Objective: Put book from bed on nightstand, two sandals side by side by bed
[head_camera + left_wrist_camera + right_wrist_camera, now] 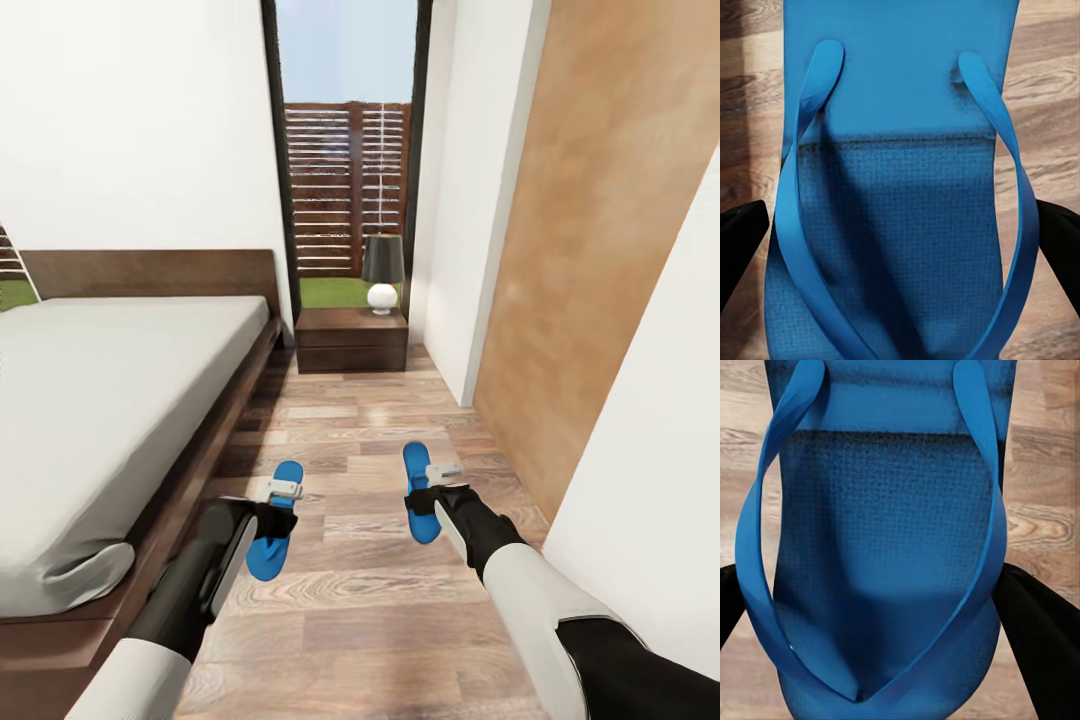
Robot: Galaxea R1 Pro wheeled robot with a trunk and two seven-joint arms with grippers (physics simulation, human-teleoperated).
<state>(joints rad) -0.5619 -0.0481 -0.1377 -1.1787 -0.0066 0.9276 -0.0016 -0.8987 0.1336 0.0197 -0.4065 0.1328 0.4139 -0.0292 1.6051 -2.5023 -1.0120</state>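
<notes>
- While your left gripper (272, 512) hung low over the wood-plank floor (350, 600), its black fingers (739, 240) sat against both long edges of a bright blue flat sandal (274, 528), clamped on it.
- In the left wrist view that left sandal's (900, 225) textured sole and two blue straps ran between the fingers, with floor planks showing on either side.
- Your right gripper (428, 500) held the second bright blue sandal (418, 490) the same way, its dark fingers (1035, 637) pressed to the sandal's edges.
- In the right wrist view the straps of that sandal (885, 570) met in a point near the camera.
- You had the two sandals lengthwise and roughly parallel, apart from each other, the left one just beside the bed's dark brown wooden platform frame (200, 450).
- Whether either sandal touched the floor, you could not tell.
- Beyond them, the large low bed with its pale-grey mattress (100, 400) lay to your left, its top bare where visible.
- At the far end stood a low dark-brown wooden nightstand (352, 345) carrying a lamp with a white round base and dark shade (383, 270), before a tall dark-framed window (345, 150) showing a brown slatted fence.
</notes>
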